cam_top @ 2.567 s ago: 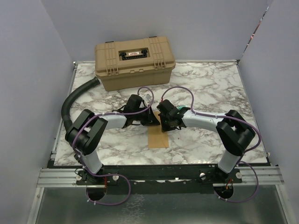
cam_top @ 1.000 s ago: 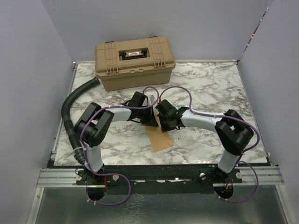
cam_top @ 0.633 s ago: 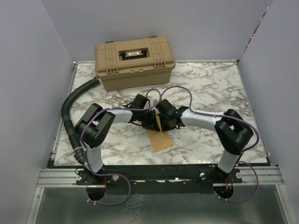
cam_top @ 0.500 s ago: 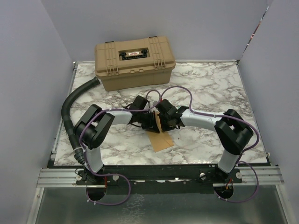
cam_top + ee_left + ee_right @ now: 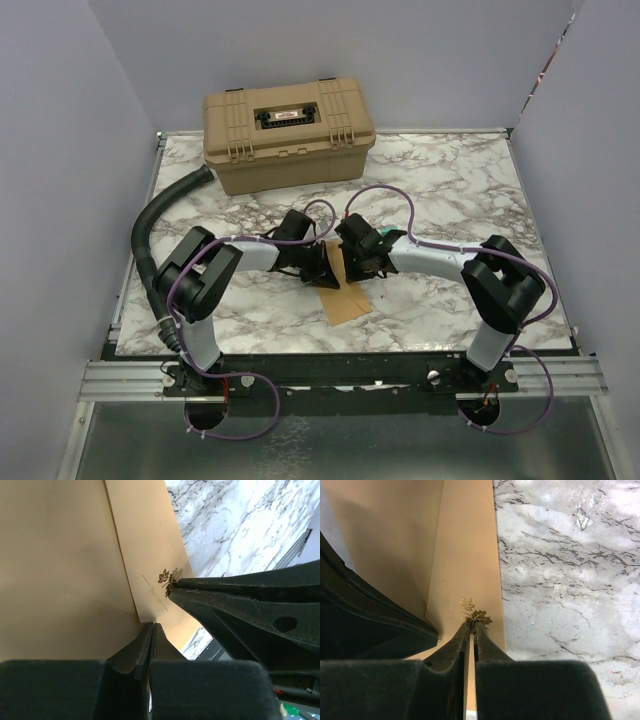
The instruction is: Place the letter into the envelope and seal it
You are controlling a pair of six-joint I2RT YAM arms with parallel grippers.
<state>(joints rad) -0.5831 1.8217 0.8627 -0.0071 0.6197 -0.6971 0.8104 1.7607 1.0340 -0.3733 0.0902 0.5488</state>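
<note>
The kraft-brown envelope (image 5: pixel 347 303) lies slanted on the marble with its far end raised between the two grippers. My left gripper (image 5: pixel 326 274) is shut on the envelope's edge (image 5: pixel 60 555), fingertips pressed together at its corner. My right gripper (image 5: pixel 352 264) is shut on the paler letter (image 5: pixel 470 555), pinching it beside a gold maple-leaf print (image 5: pixel 479 616). In the left wrist view the letter (image 5: pixel 150 545) runs under the envelope's edge, and the right fingers (image 5: pixel 200 595) touch the leaf print. In the right wrist view the envelope (image 5: pixel 385 530) fills the left. In the top view the grippers hide most of the letter.
A big tan plastic case (image 5: pixel 289 133) stands shut at the back of the marble table (image 5: pixel 460 190). A black hose (image 5: pixel 160 212) curves along the left side. Purple cables (image 5: pixel 385 195) loop over both arms. The table's front edge is close below the envelope.
The left gripper has moved down and slightly toward the front. The envelope's far end has lifted, and the envelope has turned slightly on the table. Both grippers stay shut.
</note>
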